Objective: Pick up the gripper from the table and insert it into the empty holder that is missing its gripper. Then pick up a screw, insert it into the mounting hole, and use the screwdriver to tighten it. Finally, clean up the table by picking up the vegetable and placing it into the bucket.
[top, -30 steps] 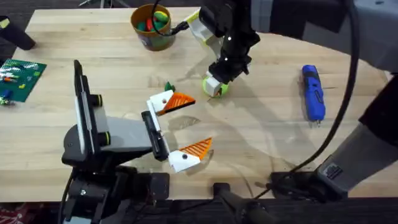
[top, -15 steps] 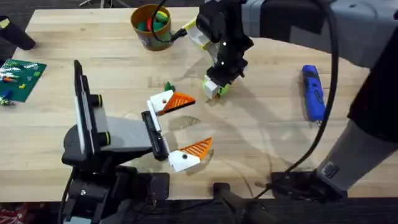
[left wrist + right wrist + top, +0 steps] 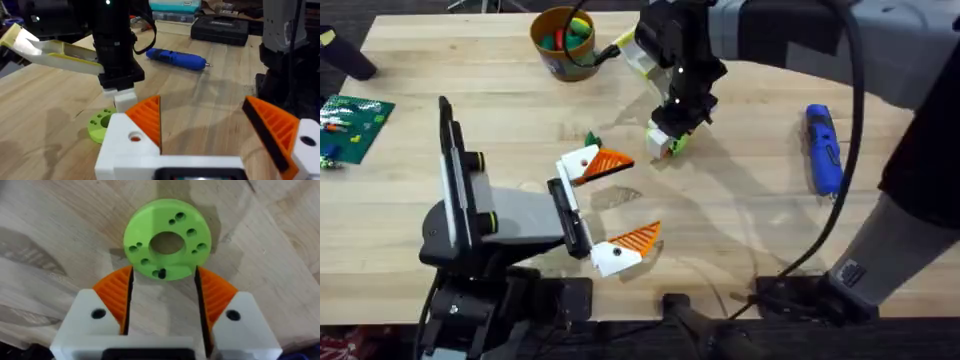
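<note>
A lime-green disc with a centre hole, lies flat on the table right of centre [image 3: 672, 143]. My right gripper [image 3: 163, 297] is down over it and open, its orange pads [image 3: 117, 292] flanking the disc's near rim. The left wrist view shows the disc [image 3: 102, 124] under the right gripper [image 3: 122, 97]. My left gripper [image 3: 605, 208] hovers open near the table's middle with nothing between its fingers [image 3: 145, 125]. The yellow bucket [image 3: 565, 42] stands at the far edge, toys inside. The blue screwdriver [image 3: 823, 148] lies at the right. The screw stands in the disc.
A tiny dark-green bit [image 3: 592, 140] lies just beyond the left gripper's far finger. A green board [image 3: 352, 125] with small parts sits at the table's left edge. The screwdriver [image 3: 177, 57] lies across the table beyond the right gripper. Black cases stand off the table's right side.
The right gripper lowered slightly over the disc a second ago, then held still. The left arm has not moved.
</note>
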Motion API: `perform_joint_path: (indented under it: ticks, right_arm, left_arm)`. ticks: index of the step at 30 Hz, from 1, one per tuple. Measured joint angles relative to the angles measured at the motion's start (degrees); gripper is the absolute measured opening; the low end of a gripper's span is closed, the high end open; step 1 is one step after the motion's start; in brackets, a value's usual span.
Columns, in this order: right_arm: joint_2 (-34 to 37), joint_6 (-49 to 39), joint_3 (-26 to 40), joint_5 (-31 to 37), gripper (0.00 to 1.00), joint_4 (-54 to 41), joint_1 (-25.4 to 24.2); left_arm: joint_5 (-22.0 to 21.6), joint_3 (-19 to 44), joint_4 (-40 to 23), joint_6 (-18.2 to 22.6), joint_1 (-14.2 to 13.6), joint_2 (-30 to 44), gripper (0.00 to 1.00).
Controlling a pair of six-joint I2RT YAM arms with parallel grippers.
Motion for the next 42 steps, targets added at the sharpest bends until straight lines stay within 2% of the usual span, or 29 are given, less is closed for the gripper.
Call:
perform_joint_path:
  ticks: [11,17,24,42]
  right_arm:
    - [0.0,0.0,-0.87,0.06,0.664,1.85,0.0]
    - [-0.01,0.25,-0.9,0.45,0.538,1.77,0.0]
    - [-0.02,0.34,-0.9,0.69,0.341,1.79,0.0]
    - [0.0,0.42,-0.9,0.9,0.213,0.92,1.29]
  left_arm:
    - [0.0,0.0,0.0,0.0,0.0,0.0,0.993]
    - [-0.01,0.0,0.0,0.0,0.0,0.0,0.993]
    - [-0.01,0.0,0.0,0.0,0.0,0.0,0.993]
    - [-0.01,0.0,0.0,0.0,0.0,0.0,0.993]
